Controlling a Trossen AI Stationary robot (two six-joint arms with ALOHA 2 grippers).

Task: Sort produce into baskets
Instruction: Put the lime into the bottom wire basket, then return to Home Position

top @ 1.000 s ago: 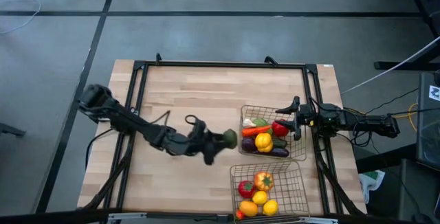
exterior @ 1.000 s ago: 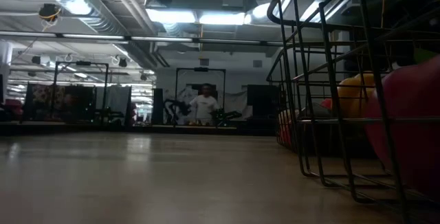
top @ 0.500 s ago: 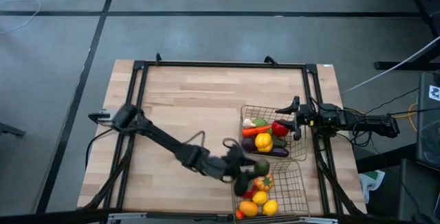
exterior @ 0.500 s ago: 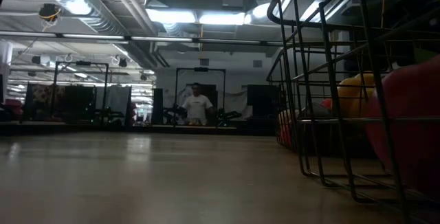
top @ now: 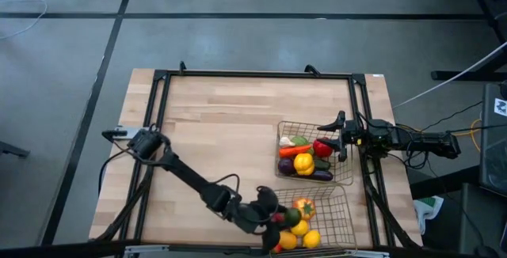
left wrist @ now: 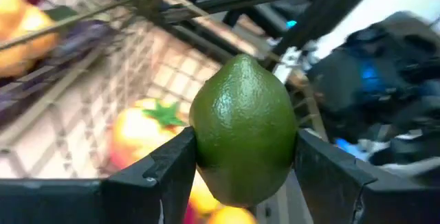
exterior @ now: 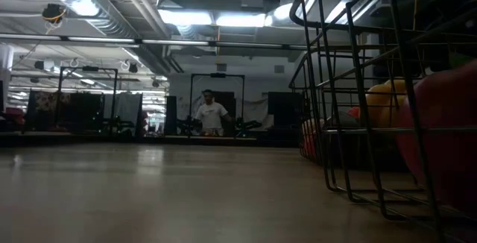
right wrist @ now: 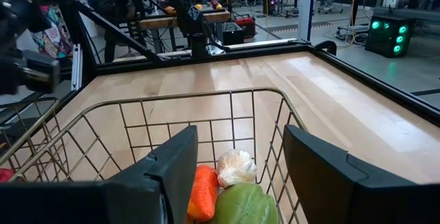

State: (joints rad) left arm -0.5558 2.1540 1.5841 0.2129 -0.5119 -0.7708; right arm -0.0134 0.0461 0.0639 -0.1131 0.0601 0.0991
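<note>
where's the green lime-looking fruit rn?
Clamped in the left gripper: the green fruit hangs over the near basket at its left edge, beside the tomato, in the high view.

No readable text, labels or signs.

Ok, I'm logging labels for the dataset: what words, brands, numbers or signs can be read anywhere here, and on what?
None can be read.
The green fruit, the produce and the baskets show no print.
A white tag at the high view's right edge has dark marks, too small to read.
</note>
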